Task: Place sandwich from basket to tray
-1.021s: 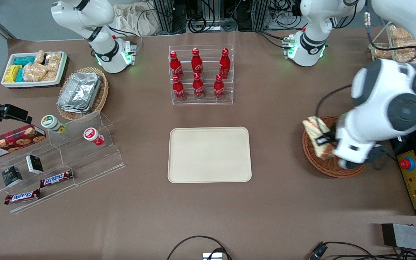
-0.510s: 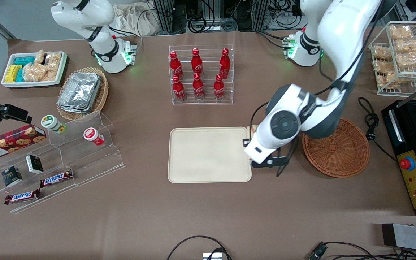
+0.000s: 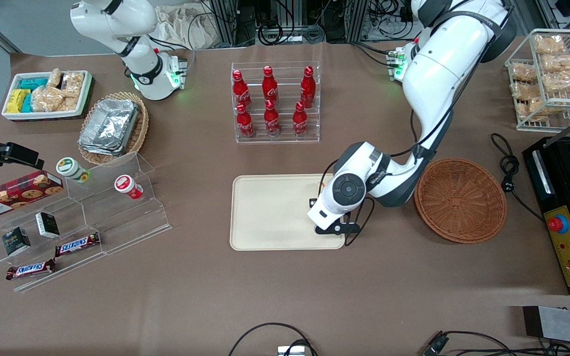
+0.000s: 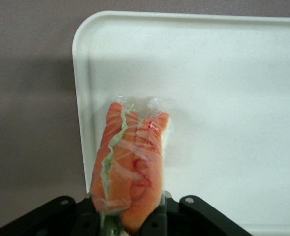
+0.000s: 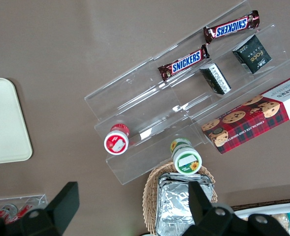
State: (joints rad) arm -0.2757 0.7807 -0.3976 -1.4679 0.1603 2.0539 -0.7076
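**Over the tray, sandwich in my grip**

Above the tray's [image 3: 275,212] end nearest the basket, my gripper [image 4: 127,216] hangs with its fingers clamped on the sandwich [image 4: 130,162]. In my wrist view the wedge sticks out from between my two black fingers, its cut edge facing the camera: orange-red filling in bands, a thin green strip along one side, clear wrap crinkled over the tip. Pale bread shows only as a sliver at the edge. Beneath it lies the cream surface of the tray [image 4: 223,98], with one rounded corner and the low rim in sight, and the brown table [image 4: 31,98] just past that rim. I cannot tell whether the sandwich touches the tray or is held just above it.

From the front, my wrist covers nearly all of the sandwich; only a small orange scrap [image 3: 321,185] peeks out beside the white housing. My gripper [image 3: 320,198] is over the tray, inside its rim. The reddish-brown wicker basket [image 3: 460,200] sits on the table toward the working arm's end, near the tray but apart from it, with nothing in it. A clear rack of red bottles [image 3: 274,103] stands farther from the front camera than the tray.
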